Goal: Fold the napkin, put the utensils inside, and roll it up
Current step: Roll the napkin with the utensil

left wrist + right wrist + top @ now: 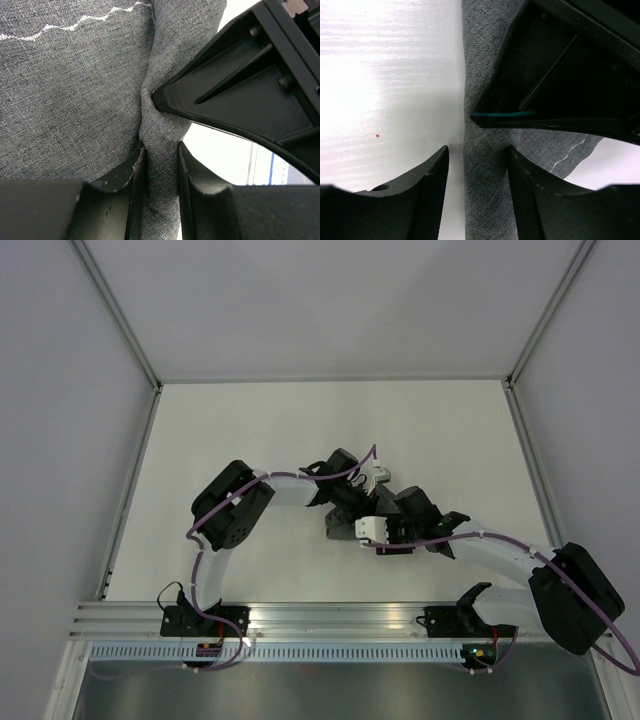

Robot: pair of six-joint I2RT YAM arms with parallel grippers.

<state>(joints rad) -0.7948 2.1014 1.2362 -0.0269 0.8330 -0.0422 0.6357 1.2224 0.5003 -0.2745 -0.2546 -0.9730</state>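
Both arms meet mid-table (300, 430). The napkin (75, 100) lies bunched under them, grey, its white stitched line (75, 25) wavering across the top. The left gripper (161, 150) is clamped on a raised fold of the cloth. The right gripper (477, 150) stands with its jaws apart, straddling the napkin's edge, one finger over bare table and the other over cloth, holding nothing.

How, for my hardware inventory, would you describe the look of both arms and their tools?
Both the left arm and right arm have black joint housings joined by white tubular links, with a purple cable along each. The left tool and right tool have matte black, curved-tipped fingers; one finger edge bears a teal stripe.
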